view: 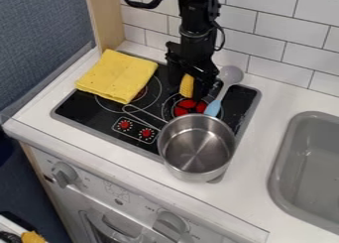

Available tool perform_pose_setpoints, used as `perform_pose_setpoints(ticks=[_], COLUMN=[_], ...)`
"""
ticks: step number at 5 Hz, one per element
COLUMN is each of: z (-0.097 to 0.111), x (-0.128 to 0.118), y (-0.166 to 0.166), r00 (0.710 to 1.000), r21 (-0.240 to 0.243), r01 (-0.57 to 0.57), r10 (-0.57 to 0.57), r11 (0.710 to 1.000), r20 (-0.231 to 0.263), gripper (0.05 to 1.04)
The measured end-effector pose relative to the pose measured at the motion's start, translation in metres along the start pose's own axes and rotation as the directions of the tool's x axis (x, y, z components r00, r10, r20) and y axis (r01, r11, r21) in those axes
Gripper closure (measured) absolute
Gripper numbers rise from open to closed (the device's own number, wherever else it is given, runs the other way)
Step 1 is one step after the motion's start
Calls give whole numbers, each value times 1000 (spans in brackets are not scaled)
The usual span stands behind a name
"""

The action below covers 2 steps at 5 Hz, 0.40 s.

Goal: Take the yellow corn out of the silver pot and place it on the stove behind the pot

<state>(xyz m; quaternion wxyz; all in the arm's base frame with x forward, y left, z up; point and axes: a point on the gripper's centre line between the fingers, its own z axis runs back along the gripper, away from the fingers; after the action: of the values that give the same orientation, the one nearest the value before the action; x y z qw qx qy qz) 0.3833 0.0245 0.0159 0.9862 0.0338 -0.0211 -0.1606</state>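
Observation:
The black gripper [188, 91] hangs over the back right part of the stove top [84, 107], shut on a yellow corn cob [187, 85]. The cob stands roughly upright between its fingers, above a red burner [189, 106]. In front of the gripper is a steel pot [197, 147], over the stove's front right corner, its thin handle pointing back left. A spoon with a grey bowl and blue handle [213, 107] lies just right of the gripper. The folded yellow cloth [118, 76] lies to the left, over the stove's back left area.
A tiled wall [275, 36] stands close behind the stove. To the right, a grey sink [286, 152] is set into the white counter [255, 175]. A wooden panel [106, 16] rises at the back left. Knobs [64, 173] sit on the front panel below.

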Motion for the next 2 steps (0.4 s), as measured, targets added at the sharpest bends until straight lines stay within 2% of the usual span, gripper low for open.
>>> perform_pose_setpoints(ticks=[1,2], z=[0,21], x=[-4,-8], y=[4,10], r00=[1000,998], r21=[-18,-55], r01=[-13,-45], r10=[13,47], r11=[1000,998], r20=[-6,32], gripper=[79,83])
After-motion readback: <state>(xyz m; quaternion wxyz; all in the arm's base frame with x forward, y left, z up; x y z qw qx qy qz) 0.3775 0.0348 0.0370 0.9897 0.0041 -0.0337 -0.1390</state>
